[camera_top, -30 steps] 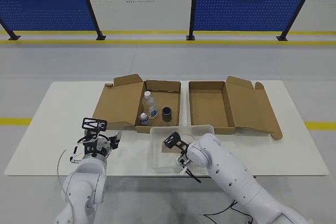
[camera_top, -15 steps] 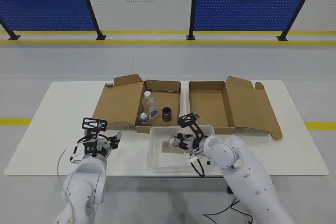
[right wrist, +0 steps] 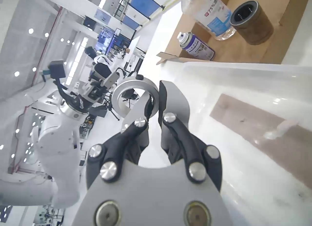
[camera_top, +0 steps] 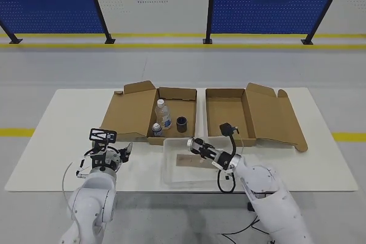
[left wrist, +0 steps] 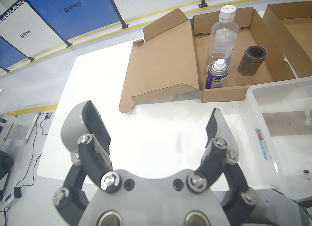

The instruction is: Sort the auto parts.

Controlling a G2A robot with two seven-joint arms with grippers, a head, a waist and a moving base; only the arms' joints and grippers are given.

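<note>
My right gripper point(right wrist: 153, 105) is shut on a silver metal ring point(right wrist: 126, 95), held above the clear plastic bin point(camera_top: 171, 177) near the table's front; in the top view this gripper point(camera_top: 193, 145) hangs over the bin's far rim. The left cardboard box point(camera_top: 189, 96) holds a clear bottle point(camera_top: 163, 112), a blue spray can point(camera_top: 157, 129) and a dark cylindrical bushing point(camera_top: 182, 124). The right cardboard box point(camera_top: 226, 113) lies open. My left gripper point(left wrist: 156, 129) is open over the white table, in front of the left box point(left wrist: 226, 90), with nothing between its fingers.
The bin point(left wrist: 287, 105) has a brown patch on its floor and a small dark bit point(left wrist: 306, 171) near one corner. Both boxes have lids folded flat outward. Blue partition panels point(camera_top: 49, 15) stand behind the table.
My right gripper has swung up and to the right over the bin, turning with the silver ring in its hold. The left arm has kept still.
</note>
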